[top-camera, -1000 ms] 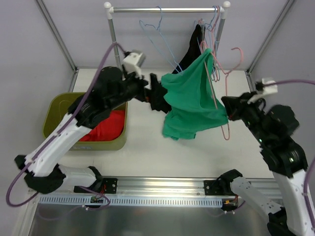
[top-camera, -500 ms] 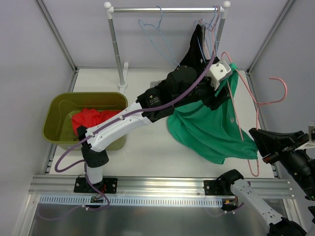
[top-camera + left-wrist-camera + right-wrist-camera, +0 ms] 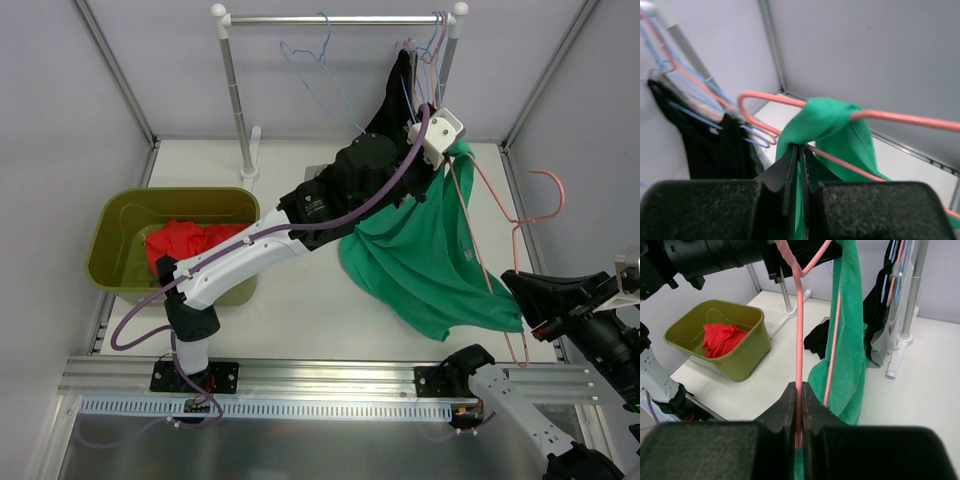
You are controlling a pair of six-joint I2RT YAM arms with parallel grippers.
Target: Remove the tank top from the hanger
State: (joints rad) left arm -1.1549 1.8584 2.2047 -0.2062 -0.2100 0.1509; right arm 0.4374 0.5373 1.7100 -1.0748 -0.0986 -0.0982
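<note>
While the right gripper (image 3: pixel 799 390) stayed clamped on the pink wire hanger (image 3: pixel 799 340) at lower right, the left gripper (image 3: pixel 799 150), pinched shut on a strap of the green fabric tank top (image 3: pixel 430 260), had moved rightward across the frame. The strap remained looped over the wire, so the top looked not yet freed.

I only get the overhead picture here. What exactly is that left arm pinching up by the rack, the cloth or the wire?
Observer: Its wrist camera shows the left fingers closed on the green tank top fabric, just below where the cloth bunches over the pink hanger.
Visitor: And the other arm, at the bottom right?
Observer: From its own camera, the right fingers are clamped on the hanger's pink wire, with the tank top draped just beyond them.
</note>
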